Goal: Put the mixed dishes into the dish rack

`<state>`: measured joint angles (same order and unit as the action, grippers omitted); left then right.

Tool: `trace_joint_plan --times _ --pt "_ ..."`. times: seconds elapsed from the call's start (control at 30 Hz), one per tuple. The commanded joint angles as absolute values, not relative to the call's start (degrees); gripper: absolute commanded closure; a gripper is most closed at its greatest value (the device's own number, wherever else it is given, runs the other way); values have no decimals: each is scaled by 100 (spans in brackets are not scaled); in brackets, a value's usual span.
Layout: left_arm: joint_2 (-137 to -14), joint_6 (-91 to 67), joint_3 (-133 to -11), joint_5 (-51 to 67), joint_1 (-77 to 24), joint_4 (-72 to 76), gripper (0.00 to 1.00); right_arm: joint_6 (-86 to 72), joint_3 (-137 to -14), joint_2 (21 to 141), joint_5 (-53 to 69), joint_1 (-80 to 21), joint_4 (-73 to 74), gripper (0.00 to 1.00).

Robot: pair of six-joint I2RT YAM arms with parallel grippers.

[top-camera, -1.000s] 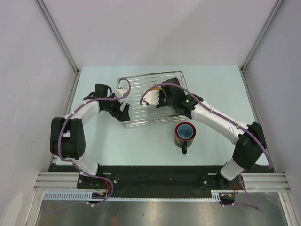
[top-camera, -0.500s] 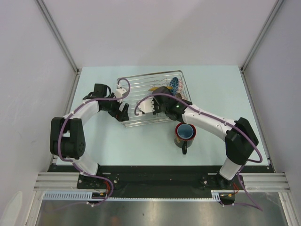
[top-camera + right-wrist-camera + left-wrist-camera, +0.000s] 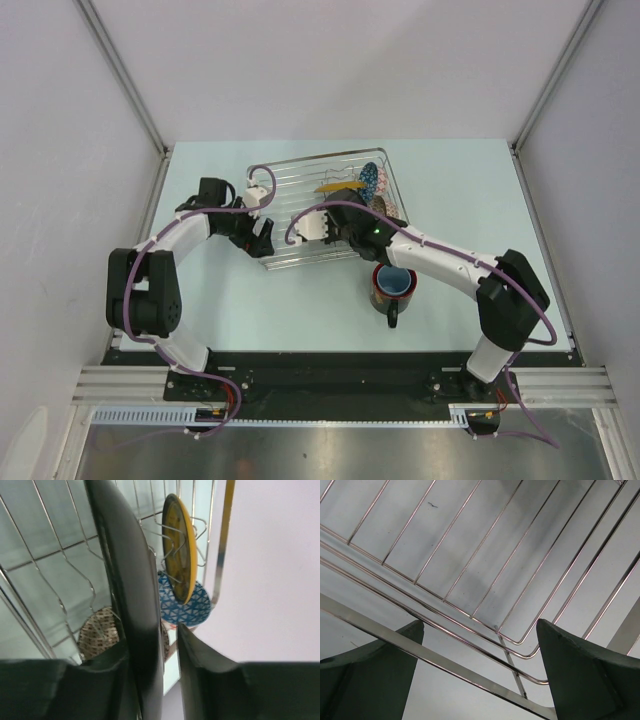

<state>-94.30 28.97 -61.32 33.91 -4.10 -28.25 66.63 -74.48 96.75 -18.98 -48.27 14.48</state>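
The dish rack (image 3: 286, 186) is a silver wire basket at the table's middle back. A yellow plate (image 3: 177, 550) stands on edge in its prongs, and a blue bowl (image 3: 186, 609) and a brown-speckled bowl (image 3: 99, 632) lean at its right end. A black plate (image 3: 130, 590) stands on edge between the fingers of my right gripper (image 3: 152, 645), which is open: the left finger touches it and a gap shows on the right. A dark red-rimmed mug (image 3: 393, 285) sits on the table in front of the rack. My left gripper (image 3: 480, 625) is open at the rack's near left corner, straddling the rim bar (image 3: 445, 660).
Grey walls with metal corner posts close off the table's back and sides. The right arm (image 3: 450, 262) reaches across just behind the mug. The left arm (image 3: 180, 235) bends along the rack's left side.
My right gripper has come down over the rack and its jaws have loosened off the black plate. The yellow plate and blue bowl now show in the top view. The left arm has stayed still.
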Motion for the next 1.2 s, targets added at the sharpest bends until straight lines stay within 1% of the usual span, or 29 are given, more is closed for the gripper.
trace_joint_plan --times 0.0,0.03,0.07,0.43,0.53,0.63,0.67,0.73,0.8,0.83,0.93,1.07,1.17 --pt "-9475 3059 -6310 3419 -316 -2874 0 6101 -7374 9317 -2162 -4843 1371 43" --pt "-9475 3041 -6328 3419 -316 -2883 0 6039 -7357 9247 -2162 -4843 1441 2" --pt "-9475 3041 -6346 3419 -316 -2883 0 5995 -7330 9203 -2214 -4860 1459 0" --pt "-9466 3006 -6477 3401 -316 -2935 0 5160 -7242 8394 -2469 -5027 1933 0" --pt "-9422 3023 -6539 3401 -316 -2979 0 4563 -7242 7885 -2444 -5106 2205 0" --pt "-9404 3032 -6627 3428 -316 -3041 0 3606 -7242 7296 -2364 -5115 2627 0" --pt "-9404 3041 -6653 3445 -316 -3067 0 2986 -7233 7034 -2399 -5107 2724 0" --pt "-9413 3015 -6723 3454 -316 -3076 0 2368 -7233 6847 -2347 -4984 3057 0" --pt "-9439 2980 -6785 3472 -316 -3076 0 1340 -7233 6689 -2137 -4800 3417 0" --pt "-9466 2962 -6794 3480 -316 -3076 0 1005 -7207 6680 -1788 -4520 3541 0" --pt "-9475 2874 -6838 3507 -316 -3094 0 37 -7146 6899 -918 -4176 4059 0" --pt "-9378 2874 -6838 3507 -316 -3129 0 -799 -6883 7259 -1248 -4192 4403 0" --pt "-9281 2865 -6864 3498 -316 -3199 0 -1238 -6497 7128 -1204 -4210 4167 0"
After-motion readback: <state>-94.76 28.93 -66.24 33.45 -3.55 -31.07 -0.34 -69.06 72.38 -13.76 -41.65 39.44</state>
